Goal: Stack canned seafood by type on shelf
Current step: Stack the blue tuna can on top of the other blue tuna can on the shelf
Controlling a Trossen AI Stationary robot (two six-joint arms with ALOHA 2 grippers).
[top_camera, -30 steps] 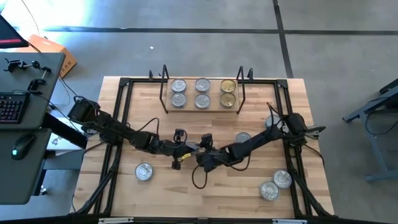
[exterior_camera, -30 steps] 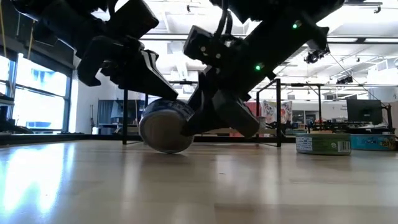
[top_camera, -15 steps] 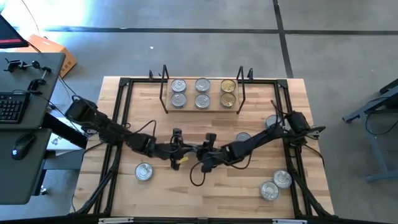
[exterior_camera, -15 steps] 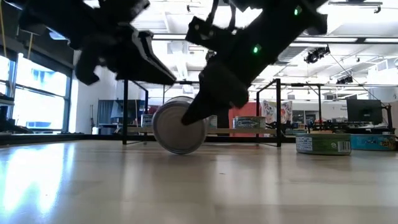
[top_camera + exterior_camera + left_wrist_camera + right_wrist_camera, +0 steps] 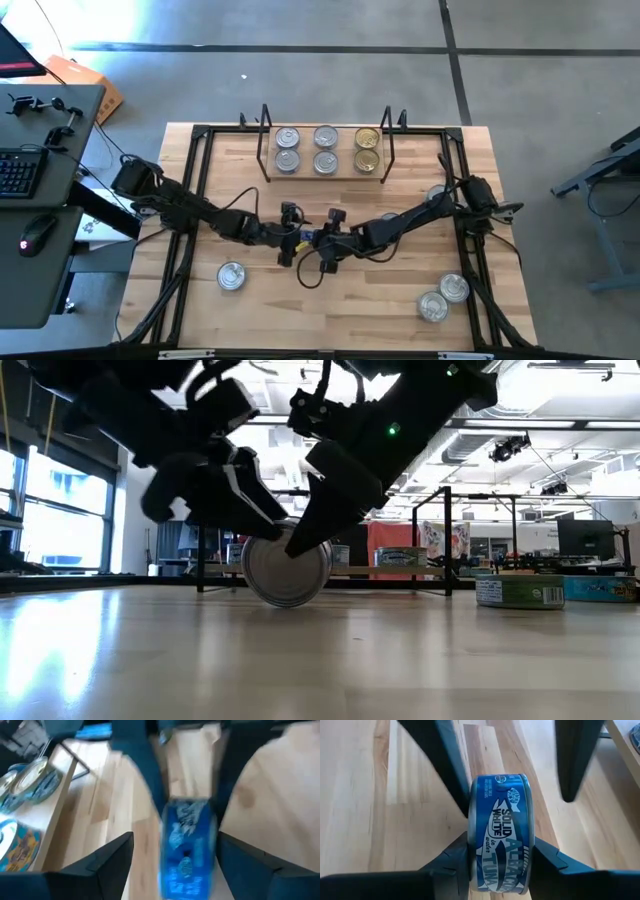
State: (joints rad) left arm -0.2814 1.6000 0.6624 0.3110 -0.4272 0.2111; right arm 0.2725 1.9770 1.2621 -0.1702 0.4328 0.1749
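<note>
A blue-labelled tuna tin [image 5: 501,820] stands on its rim at mid table [image 5: 287,570], and my right gripper [image 5: 500,847] is shut on it. My left gripper [image 5: 175,839] faces it from the table's left [image 5: 290,243]. It is open, with its fingers wide on either side of the tin [image 5: 187,845] and not touching it. The shelf [image 5: 325,172] stands at the far edge. On its board, several silver-topped tins [image 5: 288,148] and two gold-topped ones [image 5: 367,150] rest flat. My right gripper pinches the tin between its two fingers [image 5: 455,857], one on each flat face [image 5: 470,845]. The fingers come slanting down from the table's right. The tin stands on edge with its label band [image 5: 502,795] toward the wrist camera. Whether its lower rim [image 5: 287,603] touches the table, I cannot tell.
Loose tins lie flat on the table: one at near left [image 5: 231,275], two at near right [image 5: 433,305] [image 5: 453,288], two half hidden under the right arm [image 5: 437,193]. A black frame [image 5: 200,135] runs around the tabletop.
My left gripper has opened. My right gripper has shut on the tin's flat faces and rolled. The tin, which was tilted, now stands upright on its rim with a flat face toward the near edge.
</note>
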